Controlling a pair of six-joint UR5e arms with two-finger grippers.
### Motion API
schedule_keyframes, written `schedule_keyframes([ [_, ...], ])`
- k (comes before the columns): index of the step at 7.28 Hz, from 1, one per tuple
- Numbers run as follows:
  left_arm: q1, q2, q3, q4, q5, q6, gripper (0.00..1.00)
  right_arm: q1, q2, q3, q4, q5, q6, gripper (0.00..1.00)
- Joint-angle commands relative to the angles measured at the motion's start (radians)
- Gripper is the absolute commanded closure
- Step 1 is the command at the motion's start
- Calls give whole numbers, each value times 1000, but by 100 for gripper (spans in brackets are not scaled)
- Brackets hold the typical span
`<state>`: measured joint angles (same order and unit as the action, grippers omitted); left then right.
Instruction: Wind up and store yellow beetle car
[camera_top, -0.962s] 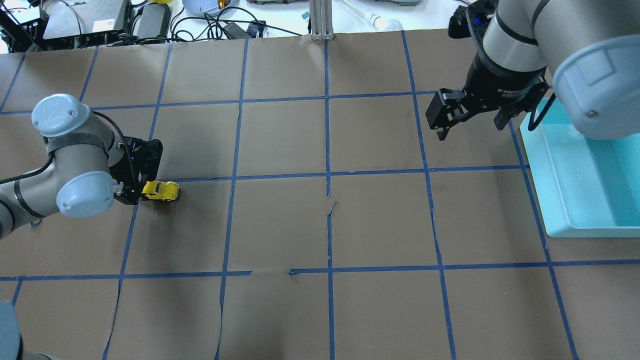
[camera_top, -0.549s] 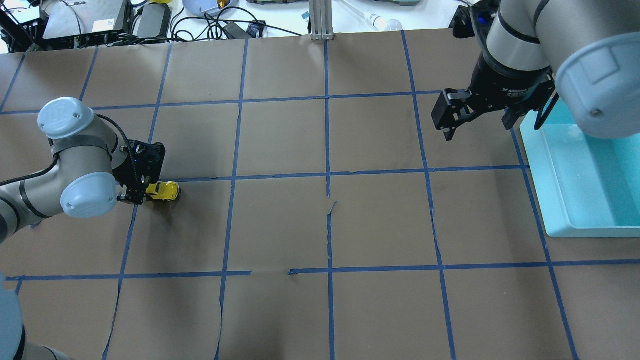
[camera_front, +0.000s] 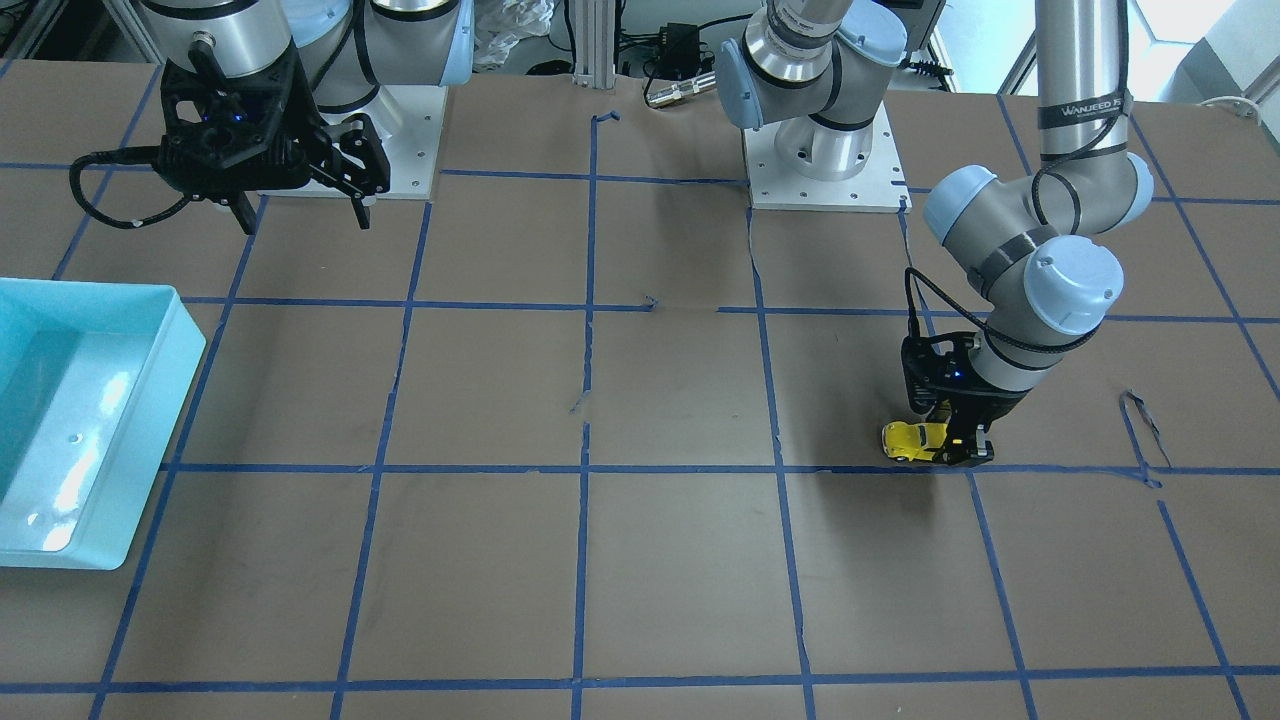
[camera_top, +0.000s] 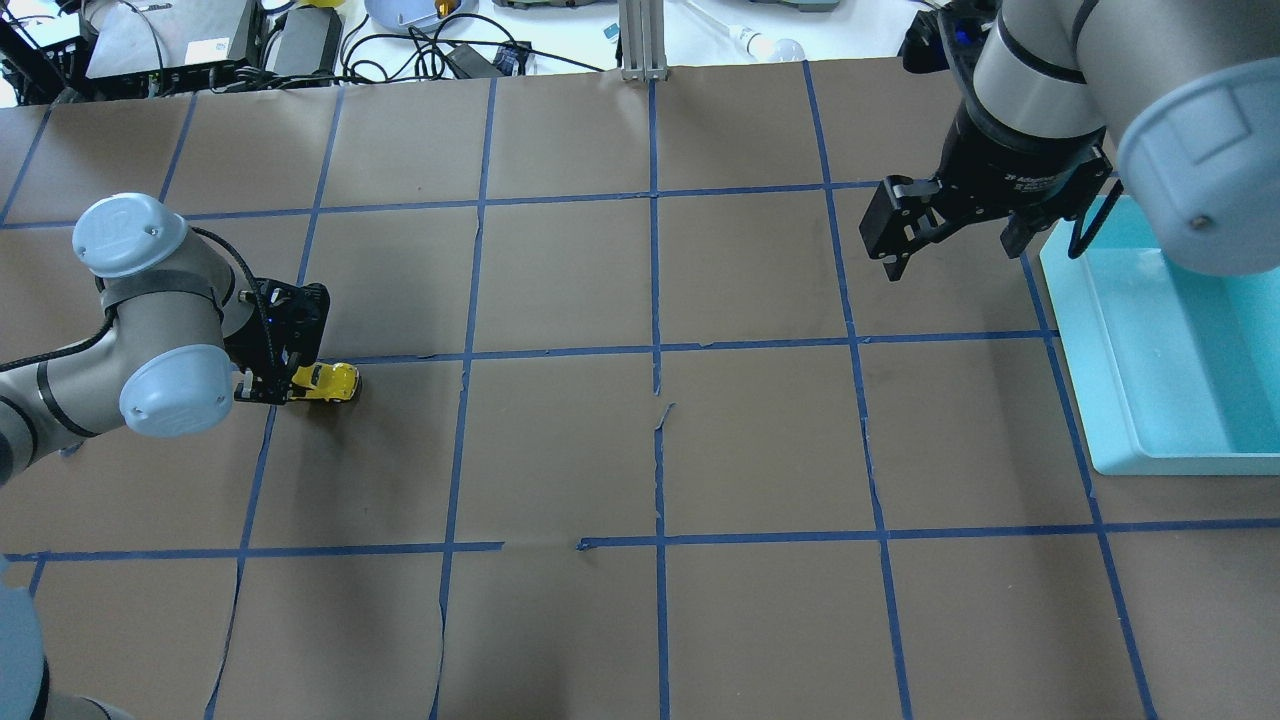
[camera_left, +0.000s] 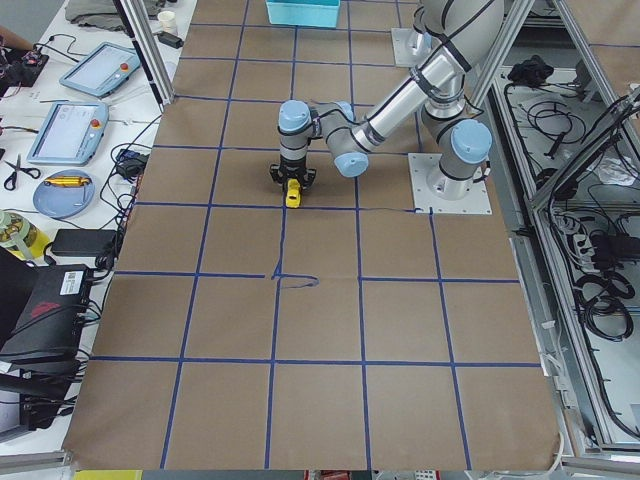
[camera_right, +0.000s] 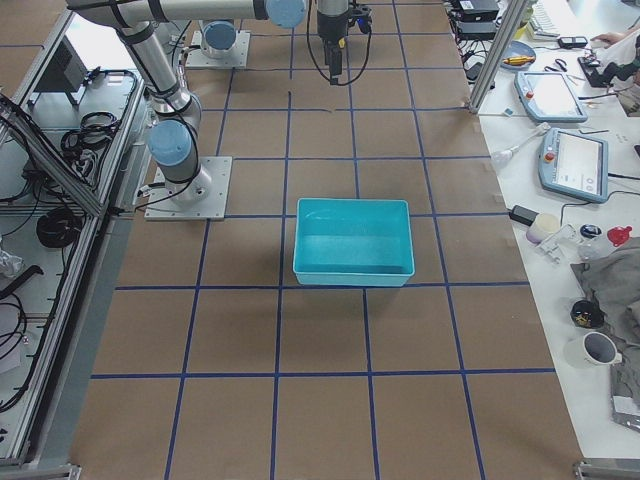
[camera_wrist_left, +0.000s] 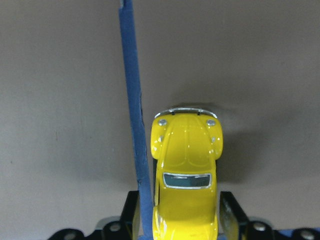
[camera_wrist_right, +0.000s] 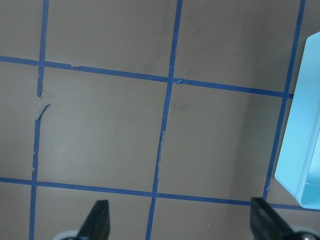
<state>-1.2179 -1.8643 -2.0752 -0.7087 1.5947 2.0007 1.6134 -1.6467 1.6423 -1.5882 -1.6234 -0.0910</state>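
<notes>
The yellow beetle car (camera_top: 332, 382) stands on the brown paper at the table's left, on a blue tape line. It also shows in the front view (camera_front: 908, 440) and the left side view (camera_left: 292, 194). My left gripper (camera_top: 283, 385) is low over the table, with its fingers (camera_wrist_left: 227, 216) closing in on the sides of the car's rear (camera_wrist_left: 186, 165). The car's nose points away from the wrist. My right gripper (camera_top: 950, 245) hangs open and empty above the table at the far right, beside the bin; its fingertips (camera_wrist_right: 98, 220) are spread wide.
A turquoise bin (camera_top: 1100, 350) stands at the table's right edge, empty in the right side view (camera_right: 350, 275). Blue tape lines grid the paper. Cables, tablets and clutter lie beyond the far edge (camera_top: 300, 40). The arm bases (camera_front: 820, 170) are at the robot's side.
My left gripper has closed partway, and its fingers now straddle the car's rear; the car has stayed in place. My right gripper has stayed in place and open.
</notes>
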Motion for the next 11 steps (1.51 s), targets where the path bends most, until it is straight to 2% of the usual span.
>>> schedule_keyframes([
  [1,0,-1,3,0,1,3,61,-6,4,2,-39,-9,8,0],
  [2,0,-4,3,2,1,1,75,-7,8,2,-58,-3,7,0],
  [3,0,-4,4,2,-1,0,82,-9,8,4,-58,-3,5,0],
  [7,1,-9,10,-1,4,-5,85,-9,8,11,-56,0,33,0],
  [8,3,-9,12,-1,5,-5,89,-9,8,11,-55,0,36,0],
  [11,6,-12,14,-1,14,-2,89,-9,8,11,-59,37,36,0],
])
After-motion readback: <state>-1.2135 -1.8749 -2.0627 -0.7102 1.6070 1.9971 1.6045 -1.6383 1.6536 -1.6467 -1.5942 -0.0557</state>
